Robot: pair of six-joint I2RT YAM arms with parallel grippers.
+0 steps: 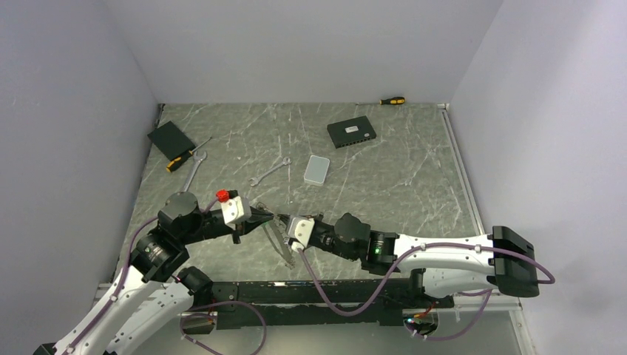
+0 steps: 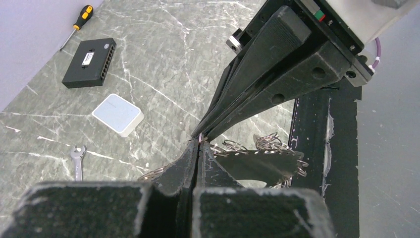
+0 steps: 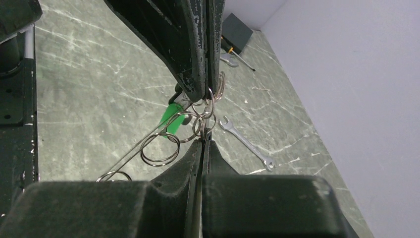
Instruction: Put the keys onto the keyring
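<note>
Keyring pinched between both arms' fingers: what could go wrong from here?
The left fingers and right fingers pinch the keyring tip to tip, so any pull could tear the wire from one grip. The small rings and green tag hang tangled there and may snag during threading.

The left arm (image 1: 176,231) was white with black joints, a red knob (image 1: 222,195) beside its white wrist block (image 1: 234,209); the right arm (image 1: 444,259) was white, purple cable (image 1: 334,298) alongside.

Your left arm (image 1: 194,229) and right arm (image 1: 444,253) reach inward along the near edge of the counter (image 1: 399,185). Your left gripper (image 1: 268,217) and right gripper (image 1: 284,220) meet tip to tip, the jaws of both pressed together.
</note>
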